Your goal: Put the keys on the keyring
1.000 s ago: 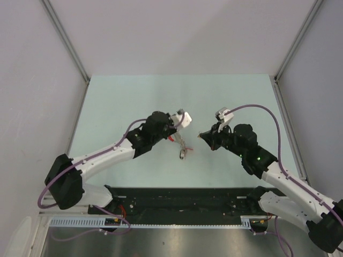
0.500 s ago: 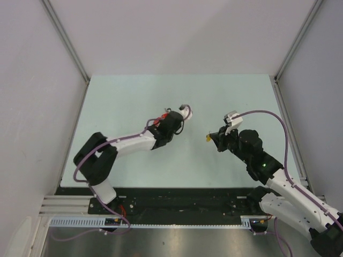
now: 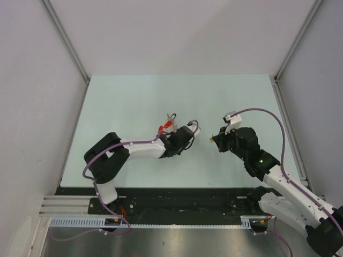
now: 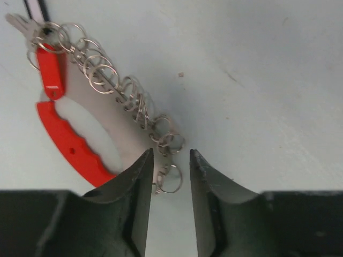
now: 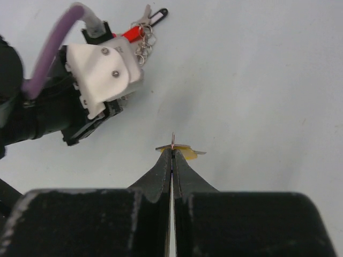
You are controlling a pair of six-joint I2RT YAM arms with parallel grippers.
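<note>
The keyring lies on the table, showing a red curved band [image 4: 69, 145] and a chain of small metal rings [image 4: 131, 101]. A red-headed key [image 4: 51, 72] hangs at the chain's far end. My left gripper [image 4: 171, 156] is low over the chain's near end. Its jaws stand slightly apart, and the last ring [image 4: 171, 179] lies loose between them. From above, the keyring [image 3: 169, 126] sits just beyond the left gripper [image 3: 188, 138]. My right gripper [image 5: 172, 152] is shut on a yellow-headed key [image 5: 185, 153], held above the table to the right [image 3: 213, 140].
The pale green table [image 3: 128, 101] is walled by grey panels left and right. The left gripper's white camera housing [image 5: 104, 72] and purple cable [image 5: 59, 43] sit close to the right gripper's left. A black rail [image 3: 182, 195] runs along the near edge.
The left arm swung right and toward the near edge, brought the keyring down to the table and opened its jaws. The right gripper shifted slightly right, still gripping the yellow key.
</note>
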